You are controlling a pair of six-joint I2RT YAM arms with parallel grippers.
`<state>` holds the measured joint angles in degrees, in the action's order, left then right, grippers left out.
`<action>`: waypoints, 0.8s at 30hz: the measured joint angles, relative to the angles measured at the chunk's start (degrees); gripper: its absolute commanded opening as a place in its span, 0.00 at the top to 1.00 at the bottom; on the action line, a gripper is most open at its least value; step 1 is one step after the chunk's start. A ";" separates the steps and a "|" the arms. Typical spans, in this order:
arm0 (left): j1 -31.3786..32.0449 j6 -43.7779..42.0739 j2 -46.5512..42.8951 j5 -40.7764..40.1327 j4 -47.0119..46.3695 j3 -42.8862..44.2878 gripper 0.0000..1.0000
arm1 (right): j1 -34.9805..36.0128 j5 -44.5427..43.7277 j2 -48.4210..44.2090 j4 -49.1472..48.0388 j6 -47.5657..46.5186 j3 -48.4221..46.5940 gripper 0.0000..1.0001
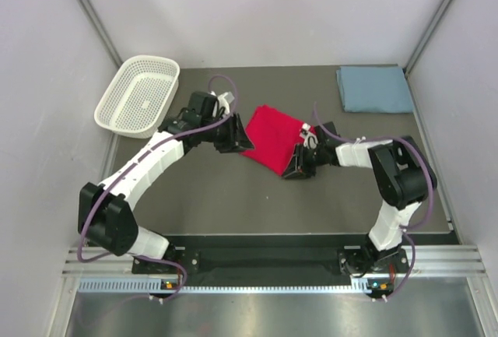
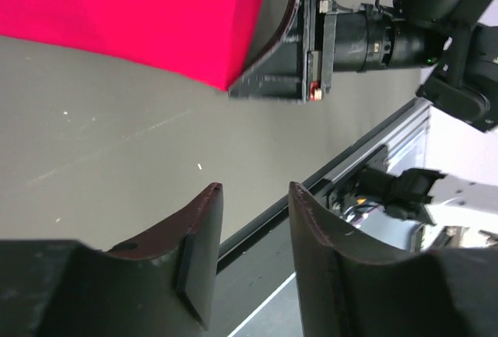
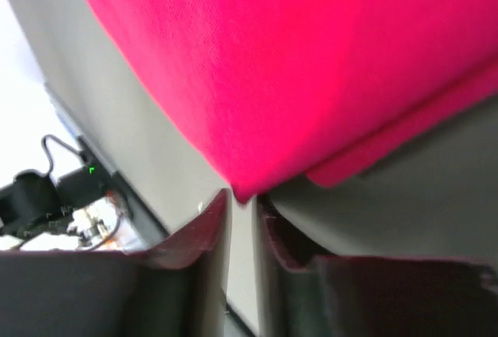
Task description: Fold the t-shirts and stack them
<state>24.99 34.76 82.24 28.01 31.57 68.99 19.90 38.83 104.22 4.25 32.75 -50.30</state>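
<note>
The right hand [image 3: 243, 199] pinches narrow on the red t-shirt's [image 1: 272, 138] near corner mid-surface, likely to fold it. The left hand [image 2: 255, 193] hovers half-open and empty alongside.

Top view: evenly and brightly lit from overhead; only short, soft shadows are cast on the dark desk [image 1: 233, 197] beneath the arms [image 1: 156, 162]. Pale walls [image 1: 257, 10] are rendered slightly washed out. Right wrist view: the red t-shirt [image 3: 296, 64] is oversaturated and blurred, the right gripper [image 3: 243, 205] dim and soft. Left wrist view: sharper focus; a faint sheen is noted on the desk.
</note>
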 measured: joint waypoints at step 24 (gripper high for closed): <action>27.17 -14.62 34.80 -34.12 3.69 27.76 0.41 | -24.46 -11.21 -22.10 20.28 -4.90 2.64 0.00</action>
<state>52.16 20.14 117.03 -6.11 35.27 96.75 -4.56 27.62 82.13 24.53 27.86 -47.66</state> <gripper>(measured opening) 0.600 0.995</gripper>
